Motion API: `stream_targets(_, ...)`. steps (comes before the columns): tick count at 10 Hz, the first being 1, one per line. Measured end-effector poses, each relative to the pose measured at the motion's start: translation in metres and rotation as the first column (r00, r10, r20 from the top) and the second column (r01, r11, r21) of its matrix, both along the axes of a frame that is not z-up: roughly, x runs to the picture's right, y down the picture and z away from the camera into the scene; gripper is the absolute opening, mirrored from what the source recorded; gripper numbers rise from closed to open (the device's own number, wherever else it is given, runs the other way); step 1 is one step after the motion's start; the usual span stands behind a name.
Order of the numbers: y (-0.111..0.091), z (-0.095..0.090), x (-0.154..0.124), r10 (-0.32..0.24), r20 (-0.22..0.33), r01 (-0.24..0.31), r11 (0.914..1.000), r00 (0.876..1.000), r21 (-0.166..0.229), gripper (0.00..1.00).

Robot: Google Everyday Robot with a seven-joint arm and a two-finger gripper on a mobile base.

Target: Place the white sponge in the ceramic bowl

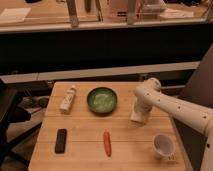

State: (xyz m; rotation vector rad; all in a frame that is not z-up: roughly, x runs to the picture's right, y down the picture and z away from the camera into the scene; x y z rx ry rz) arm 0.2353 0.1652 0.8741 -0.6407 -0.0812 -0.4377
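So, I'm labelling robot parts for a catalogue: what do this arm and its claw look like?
The arm is smooth white tubing with a rounded, bulbous joint and small dark dots; no cables show. Its claw, also whitish, is low over the wooden table, right of the glossy green ceramic bowl.

gripper [138,118] right of ceramic bowl [102,99], indistinct

No writing, brand, number or sign can be read anywhere here. The white tube [68,98] on the counter [80,155] shows a label patch (its print cannot be made out). The hand [138,119] hangs low over the counter just right of the ceramic bowl [102,100], with no legible marking on it.
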Motion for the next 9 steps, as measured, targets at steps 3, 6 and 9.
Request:
stream_targets(3, -0.008, 0.003, -0.007, -0.019, -0.005, 0.019, 0.9998, 1.0, 0.005, 0.4)
stream_targets(6, -0.028, -0.004, -0.045, -0.039, -0.003, 0.039, 0.9992, 0.999, 0.008, 0.1)
stream_targets(9, -0.048, -0.004, -0.06, -0.075, -0.004, 0.075, 0.997, 0.997, 0.016, 0.03)
